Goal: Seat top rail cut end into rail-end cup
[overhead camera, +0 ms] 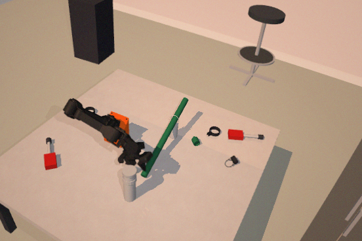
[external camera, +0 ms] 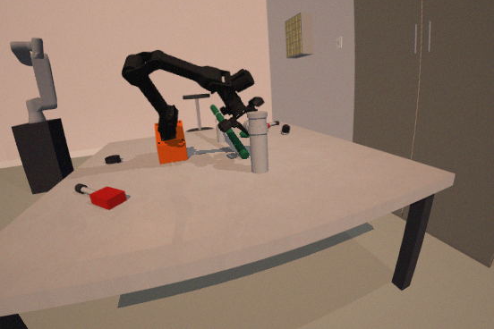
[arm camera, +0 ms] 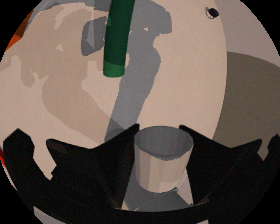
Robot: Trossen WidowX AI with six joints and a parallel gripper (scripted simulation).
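The green rail [overhead camera: 167,135] [external camera: 230,133] [arm camera: 119,35] slopes through the loop cap [overhead camera: 174,118] on the thin post [overhead camera: 175,131]. Its cut end is low, beside the big post [overhead camera: 130,192] [external camera: 259,156] and apart from it. The brace band [overhead camera: 130,182] [external camera: 258,132] is up near the post cap. My gripper [overhead camera: 133,164] [external camera: 247,123] [arm camera: 159,128] is at the post's top, shut on the rail-end cup [arm camera: 163,172]. The cup's open mouth shows between the fingertips, with the rail's end ahead, left of it and outside. Fingers and post hide the cup in the top and exterior views.
Right of the rail lie a short green cylinder [overhead camera: 195,141], a black ring [overhead camera: 214,131] and a red-handled tool [overhead camera: 235,135]. A small black clamp [overhead camera: 234,160] [external camera: 285,129] lies nearer the right edge. Another red-handled tool [overhead camera: 50,161] [external camera: 108,198] lies left, beyond the orange base [external camera: 172,152].
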